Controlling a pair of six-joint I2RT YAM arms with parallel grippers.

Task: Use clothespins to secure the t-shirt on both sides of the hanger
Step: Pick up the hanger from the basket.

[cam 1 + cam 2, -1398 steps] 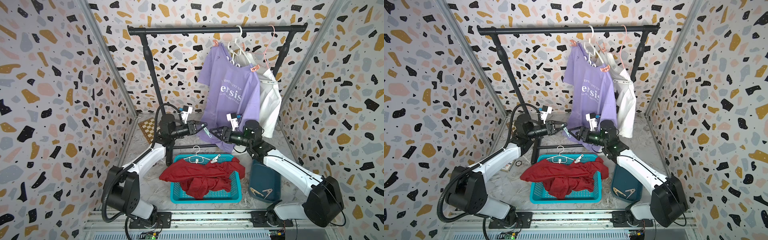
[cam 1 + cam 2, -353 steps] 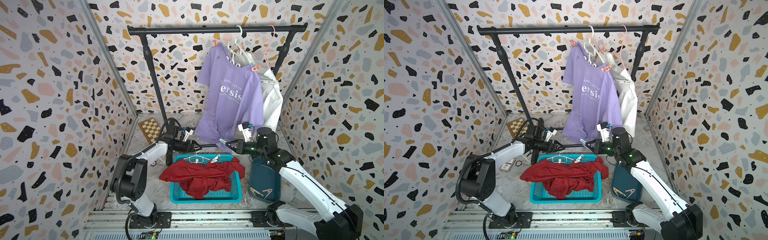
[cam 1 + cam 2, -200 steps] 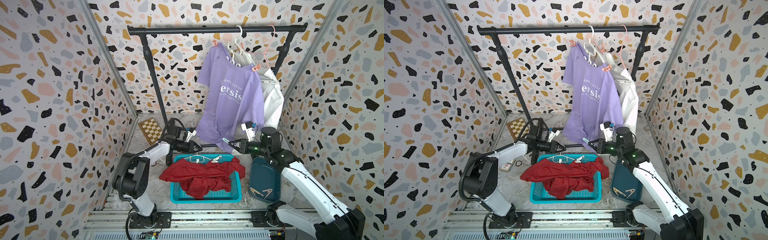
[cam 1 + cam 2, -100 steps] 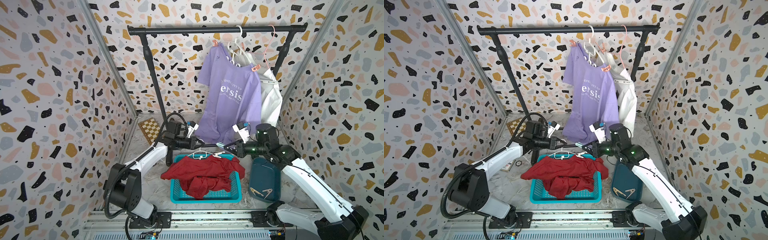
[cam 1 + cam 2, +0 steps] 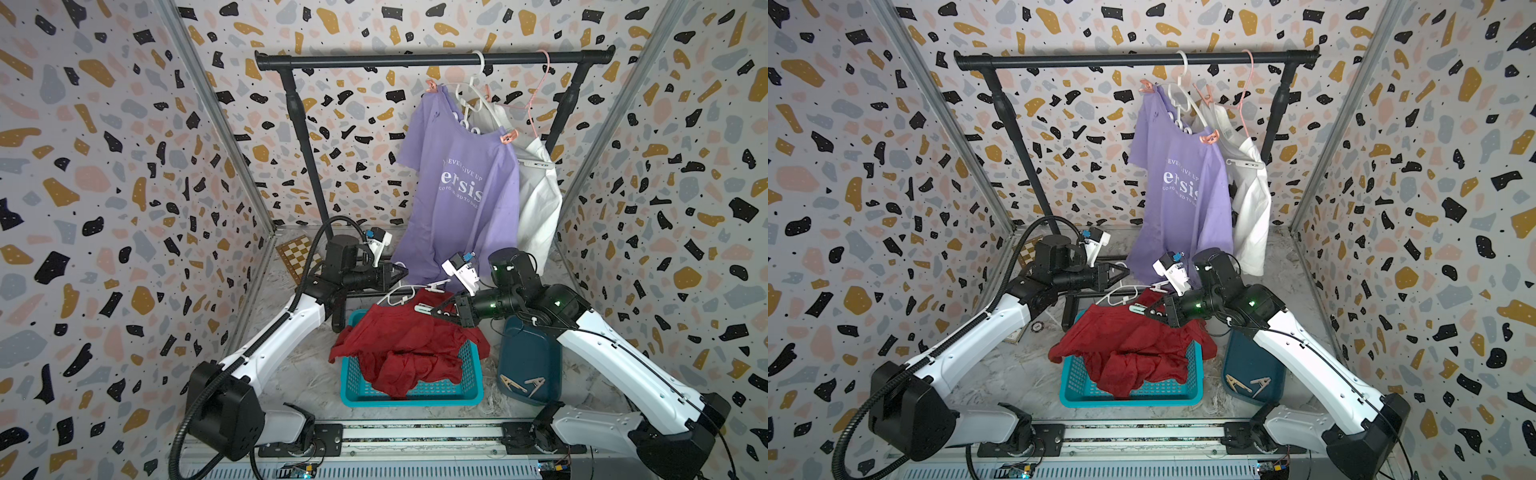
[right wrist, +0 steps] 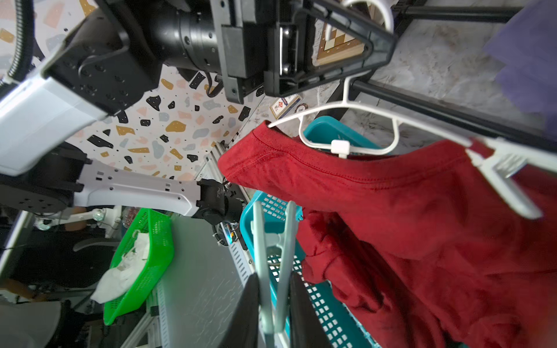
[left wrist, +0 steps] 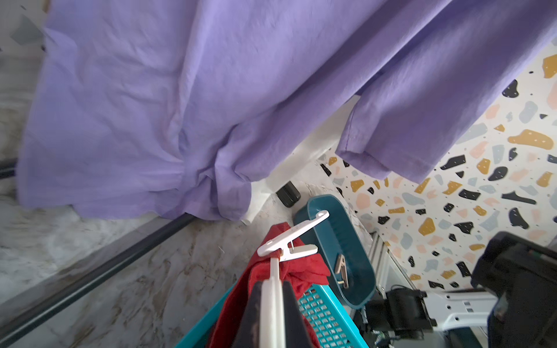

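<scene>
Above the basket, one shoulder pegged and one to go

Over the teal basket (image 5: 411, 401) the left gripper (image 5: 400, 273) is clamped on the neck of the white hanger (image 6: 346, 104), just under its hook; that hold seems meant to keep the hanger up and steady, so the red t-shirt (image 5: 407, 345) drapes from it, its lower part piled in the basket, with both shoulders within reach; a white clothespin (image 7: 280, 245) already bites the cloth to the hanger arm on the side nearer the dark tray (image 5: 528, 353), where two tan pegs (image 5: 521, 382) lie spare; the right gripper (image 5: 434, 309) pinches a mint clothespin (image 6: 272, 241) by one end, so its far prongs stand splayed, a grip that looks chosen to keep the mouth open for sliding over cloth and plastic; the bare shoulder, where the collar seam rides the hanger tip in the right wrist view, lies ahead of that open mouth and apart from it; in both top views the mint clothespin hovers near the hanger's middle, close over the red cloth; whether it brushes the cloth I cannot tell.
</scene>
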